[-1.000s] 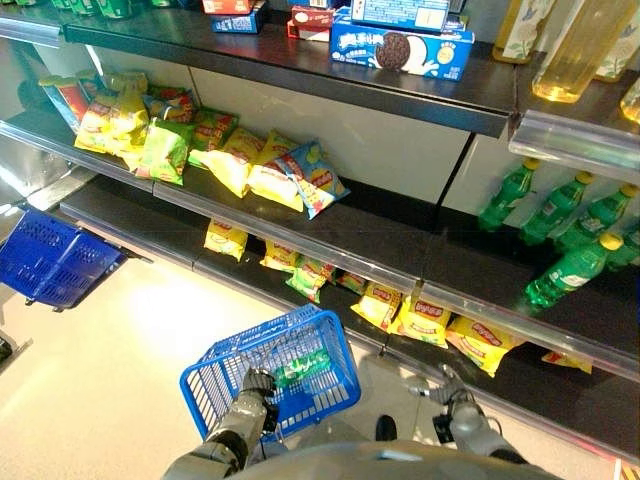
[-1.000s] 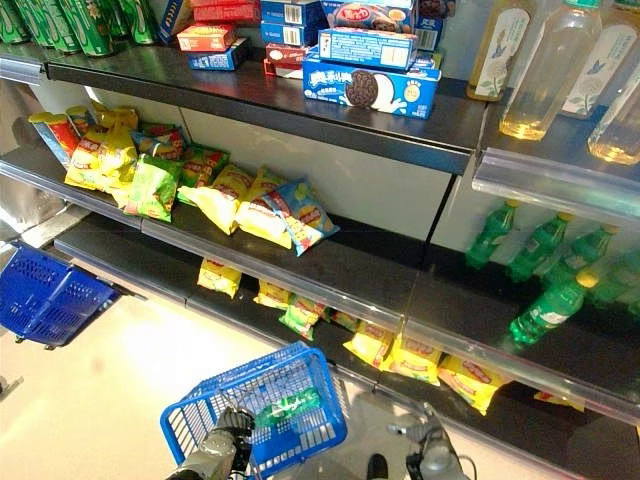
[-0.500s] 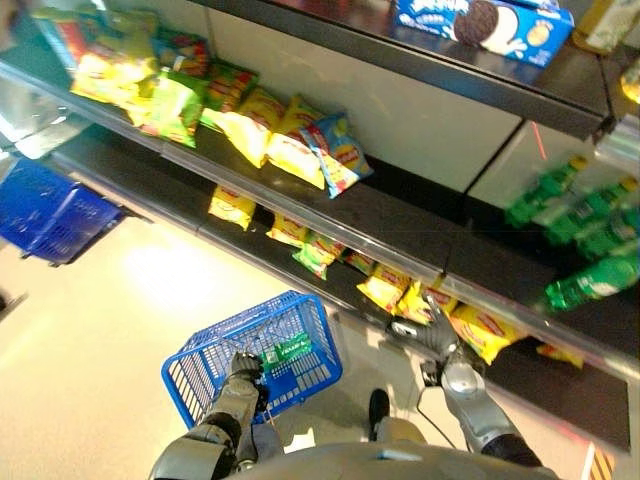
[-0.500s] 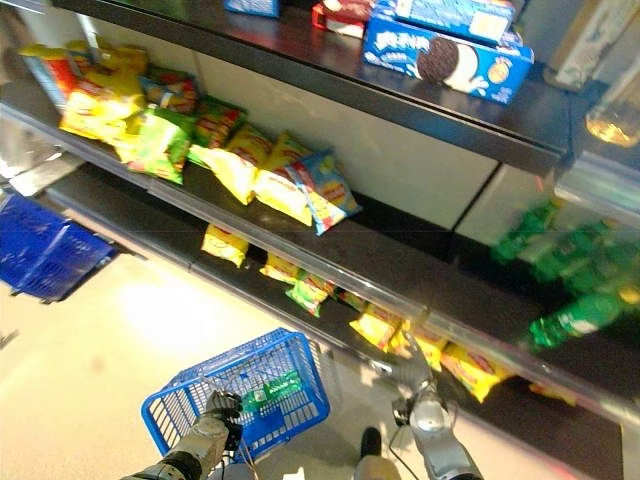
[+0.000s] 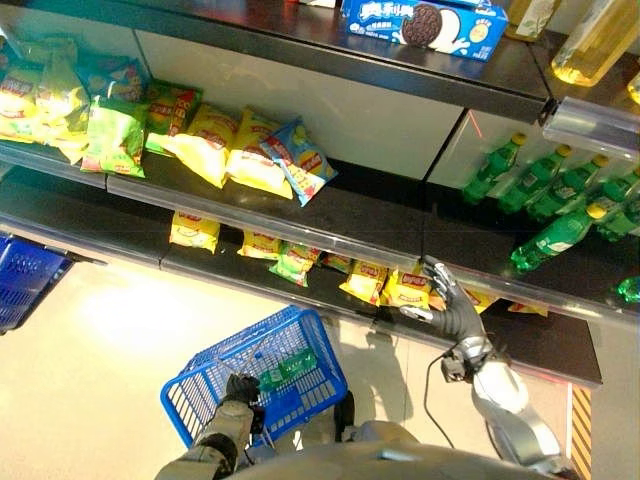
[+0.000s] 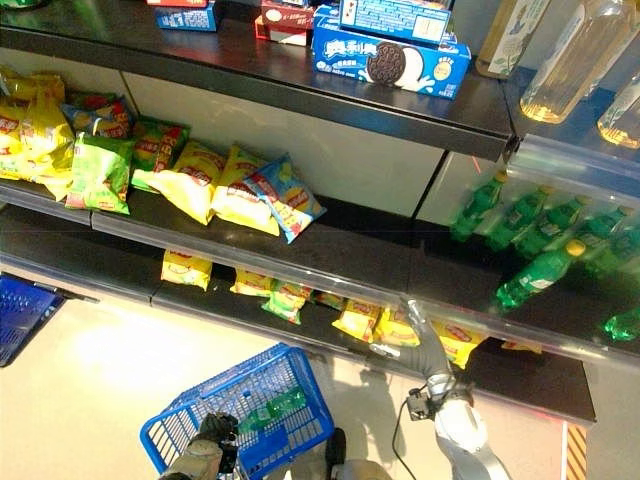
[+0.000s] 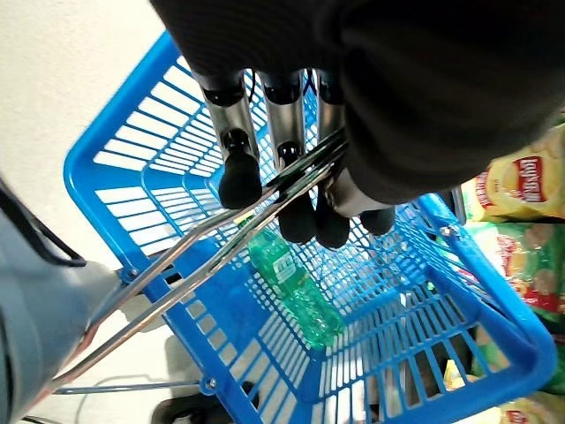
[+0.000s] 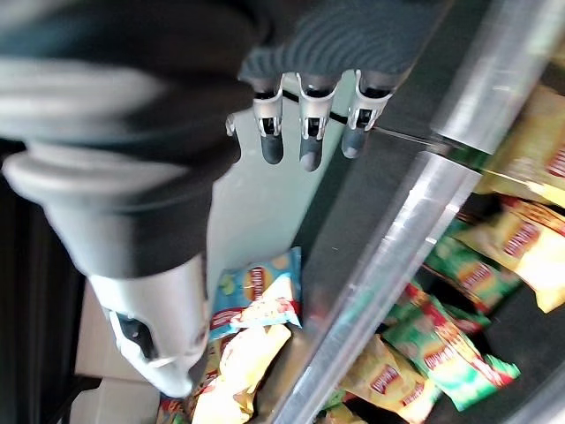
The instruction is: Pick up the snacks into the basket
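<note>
My left hand is shut on the wire handles of the blue basket, which hangs low in front of me. A green bottle lies inside the basket. Yellow snack bags sit on the bottom shelf, and more yellow, green and blue bags are piled on the shelf above. My right hand is open with straight fingers, held up just in front of the bottom shelf's yellow bags and touching none of them.
A clear rail runs along the front edge of the middle shelf. Green bottles stand on the shelf to the right. Cookie boxes stand on the top shelf. A second blue basket sits on the floor at the far left.
The camera has swung. My right hand has risen from near the floor to the front of the bottom shelf. The left hand keeps its hold on the basket.
</note>
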{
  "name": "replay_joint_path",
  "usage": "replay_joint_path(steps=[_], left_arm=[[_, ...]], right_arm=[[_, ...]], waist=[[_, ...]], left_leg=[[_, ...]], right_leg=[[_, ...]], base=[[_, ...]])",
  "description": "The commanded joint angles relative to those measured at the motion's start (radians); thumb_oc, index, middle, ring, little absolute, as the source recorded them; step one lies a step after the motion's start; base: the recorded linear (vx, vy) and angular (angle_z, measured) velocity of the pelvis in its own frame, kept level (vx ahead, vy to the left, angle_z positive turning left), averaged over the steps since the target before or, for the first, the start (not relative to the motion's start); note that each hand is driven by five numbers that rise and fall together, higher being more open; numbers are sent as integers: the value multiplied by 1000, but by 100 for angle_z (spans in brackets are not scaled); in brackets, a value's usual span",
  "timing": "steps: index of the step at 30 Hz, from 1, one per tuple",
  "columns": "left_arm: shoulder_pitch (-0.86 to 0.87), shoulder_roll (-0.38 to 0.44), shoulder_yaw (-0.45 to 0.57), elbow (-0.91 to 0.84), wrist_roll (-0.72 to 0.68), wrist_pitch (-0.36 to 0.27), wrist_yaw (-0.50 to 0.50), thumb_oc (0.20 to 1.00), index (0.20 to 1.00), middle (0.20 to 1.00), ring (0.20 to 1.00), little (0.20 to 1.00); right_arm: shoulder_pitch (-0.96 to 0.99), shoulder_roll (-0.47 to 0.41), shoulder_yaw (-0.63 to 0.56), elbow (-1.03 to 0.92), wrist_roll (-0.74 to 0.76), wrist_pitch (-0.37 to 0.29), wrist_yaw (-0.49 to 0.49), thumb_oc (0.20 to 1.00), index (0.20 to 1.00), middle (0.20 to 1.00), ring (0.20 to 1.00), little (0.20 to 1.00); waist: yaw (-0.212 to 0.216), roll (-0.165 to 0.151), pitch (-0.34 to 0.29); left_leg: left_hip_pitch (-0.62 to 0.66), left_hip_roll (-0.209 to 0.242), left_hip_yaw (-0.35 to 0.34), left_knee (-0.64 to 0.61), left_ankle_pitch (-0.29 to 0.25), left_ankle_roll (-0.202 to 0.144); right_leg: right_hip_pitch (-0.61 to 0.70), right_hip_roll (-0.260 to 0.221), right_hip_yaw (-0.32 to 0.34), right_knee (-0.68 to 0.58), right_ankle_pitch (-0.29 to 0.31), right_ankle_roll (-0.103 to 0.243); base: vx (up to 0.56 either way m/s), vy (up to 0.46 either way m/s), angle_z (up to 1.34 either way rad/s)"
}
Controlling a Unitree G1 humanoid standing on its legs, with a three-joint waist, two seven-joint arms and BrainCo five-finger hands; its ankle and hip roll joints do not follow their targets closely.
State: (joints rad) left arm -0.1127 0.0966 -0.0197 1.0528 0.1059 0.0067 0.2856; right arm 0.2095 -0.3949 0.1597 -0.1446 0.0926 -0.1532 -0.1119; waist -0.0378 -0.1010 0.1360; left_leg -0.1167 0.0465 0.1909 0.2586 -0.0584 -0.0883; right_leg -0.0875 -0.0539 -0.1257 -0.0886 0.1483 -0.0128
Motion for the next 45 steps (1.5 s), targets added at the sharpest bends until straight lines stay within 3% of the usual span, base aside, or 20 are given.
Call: replay_joint_path(steps=[1, 2, 3, 4, 5, 6, 8, 13, 14, 17, 19, 21, 22, 23, 26, 27, 29, 33, 38, 45], left_arm=[[2, 133, -105, -15, 146, 20, 64, 200, 200, 200, 200, 200], [4, 134, -95, -6, 131, 23, 69, 200, 200, 200, 200, 200], [5, 134, -95, -5, 131, 22, 70, 200, 200, 200, 200, 200], [9, 133, -74, 26, 127, 28, 73, 200, 200, 200, 200, 200], [9, 133, -74, 27, 127, 28, 73, 200, 200, 200, 200, 200], [20, 129, -66, 44, 131, 31, 84, 200, 200, 200, 200, 200], [19, 123, -65, 59, 128, 34, 89, 200, 200, 200, 200, 200], [11, 116, -83, 62, 148, 40, 95, 200, 200, 200, 200, 200], [7, 116, -86, 57, 149, 43, 101, 200, 200, 200, 200, 200], [-3, 123, -107, 57, 174, 44, 103, 200, 200, 200, 200, 200], [-18, 141, -120, 57, 194, 50, 88, 200, 200, 200, 200, 200], [-44, 171, -124, 46, 189, 52, 97, 200, 200, 200, 200, 200], [-45, 171, -124, 46, 189, 51, 97, 200, 200, 200, 200, 200], [-67, 190, -130, 45, 190, 53, 93, 200, 200, 200, 200, 200], [-75, 214, -119, 55, 181, 54, 97, 200, 200, 200, 200, 200], [-66, 221, -105, 58, 169, 60, 94, 200, 200, 200, 200, 200], [-68, 222, -111, 53, 175, 57, 88, 200, 200, 200, 200, 200], [-77, 207, -133, 38, 174, 57, 91, 200, 200, 200, 200, 200], [-77, 210, -188, -18, 185, 49, 97, 200, 200, 200, 200, 200], [-79, 196, -226, -15, 97, 25, 123, 200, 200, 200, 200, 200]], right_arm=[[-72, -44, -118, -112, 41, -82, -15, 1000, 1000, 1000, 1000, 1000], [-73, -43, -124, -111, 40, -80, -26, 1000, 1000, 1000, 1000, 1000], [-72, -43, -123, -111, 40, -79, -26, 1000, 1000, 1000, 1000, 1000], [-74, -42, -138, -138, 51, -78, -12, 1000, 1000, 1000, 1000, 1000], [-73, -43, -139, -139, 52, -78, -11, 1000, 1000, 1000, 1000, 1000], [-72, -36, -147, -144, 92, -91, -11, 1000, 1000, 1000, 1000, 1000], [-92, -38, -143, -132, 118, -96, -20, 1000, 1000, 1000, 1000, 1000], [-153, -60, -153, -101, 64, -77, -66, 1000, 1000, 1000, 1000, 1000], [-162, -65, -163, -86, 55, -65, -79, 1000, 1000, 1000, 1000, 1000], [-190, -57, -162, -29, 46, -44, -100, 1000, 1000, 1000, 1000, 1000], [-219, -59, -151, 36, 10, -9, -107, 1000, 1000, 1000, 1000, 1000], [-261, -52, -124, 73, 18, 8, -109, 1000, 1000, 1000, 1000, 1000], [-262, -52, -124, 73, 18, 8, -109, 1000, 1000, 1000, 1000, 1000], [-287, -39, -107, 88, 38, 20, -99, 1000, 1000, 1000, 1000, 1000], [-330, -7, -56, 129, 71, 14, -89, 1000, 1000, 1000, 1000, 1000], [-329, 2, -22, 157, 77, 27, -60, 1000, 1000, 1000, 1000, 1000], [-337, 13, 6, 212, 76, 34, -57, 1000, 1000, 1000, 1000, 1000], [-443, 17, 65, 301, -5, 66, -80, 1000, 1000, 1000, 1000, 1000], [-596, 8, 104, 410, 15, 75, -109, 1000, 1000, 1000, 1000, 1000], [-883, -56, 131, 698, 12, 112, -215, 1000, 1000, 1000, 1000, 1000]], waist=[[15, 41, 81], [14, 43, 77], [14, 43, 77], [12, 50, 61], [13, 49, 61], [25, 64, 44], [28, 77, 40], [37, 96, 47], [35, 106, 54], [42, 111, 63], [48, 87, 61], [56, 64, 75], [56, 64, 75], [53, 55, 95], [70, 51, 112], [70, 49, 110], [65, 51, 113], [96, 34, 134], [119, 36, 169], [164, 45, 224]], left_leg=[[-76, -54, -4, 109, 19, 11], [-78, -25, 4, 79, 17, 13], [-76, -25, 5, 77, 16, 12], [-39, 32, 19, -31, 20, 10], [-33, 31, 21, -40, 23, 9], [-5, 77, -19, -189, 89, -5], [18, 126, -41, -324, 164, -26], [-1, 177, -73, -334, 196, -56], [-4, 205, -54, -335, 201, -65], [-4, 186, -65, -328, 183, -64], [-16, 138, -57, -298, 152, -44], [-26, 94, -49, -286, 133, -18], [-26, 94, -48, -286, 133, -18], [-25, 60, -46, -293, 128, 0], [-29, 58, -24, -295, 122, 8], [-24, 46, -10, -318, 129, 15], [-29, 35, -17, -333, 139, 20], [-44, 18, -11, -336, 135, 24], [-58, 12, -32, -340, 148, 23], [-103, 19, -66, -344, 175, 11]], right_leg=[[15, -15, -32, 64, -69, 106], [18, -23, -35, 61, -70, 113], [19, -23, -34, 61, -71, 113], [23, -31, -28, 51, -71, 128], [25, -31, -26, 50, -71, 128], [23, -27, -12, 36, -63, 144], [21, -29, -13, 14, -64, 159], [30, -64, -7, 7, -69, 183], [39, -98, -14, 9, -66, 199], [36, -143, -18, 6, -41, 232], [29, -202, -24, 16, -17, 257], [-1, -245, -6, 38, 12, 269], [-2, -245, -6, 38, 12, 269], [-37, -262, 13, 52, 51, 258], [-84, -245, -39, 68, 52, 249], [-88, -186, -44, 77, 16, 229], [-112, -156, 23, 59, 4, 217], [-106, -163, -8, 32, 34, 226], [-121, -162, -23, 20, 61, 225], [-142, -162, -62, 6, 74, 226]], base=[[7, 61, 20], [20, 61, 19], [88, 141, 10], [78, 108, -8], [192, 264, -28], [153, 233, -24], [110, 266, -9], [22, 265, 4], [18, 371, 13], [18, 394, 41], [50, 340, 20], [-8, 246, 18], [-45, 284, 10], [-82, 226, -6], [-81, 213, -38], [52, 219, -61], [60, 190, -35], [-26, 31, -4], [-1, -20, 7], [-3, -30, 11]])
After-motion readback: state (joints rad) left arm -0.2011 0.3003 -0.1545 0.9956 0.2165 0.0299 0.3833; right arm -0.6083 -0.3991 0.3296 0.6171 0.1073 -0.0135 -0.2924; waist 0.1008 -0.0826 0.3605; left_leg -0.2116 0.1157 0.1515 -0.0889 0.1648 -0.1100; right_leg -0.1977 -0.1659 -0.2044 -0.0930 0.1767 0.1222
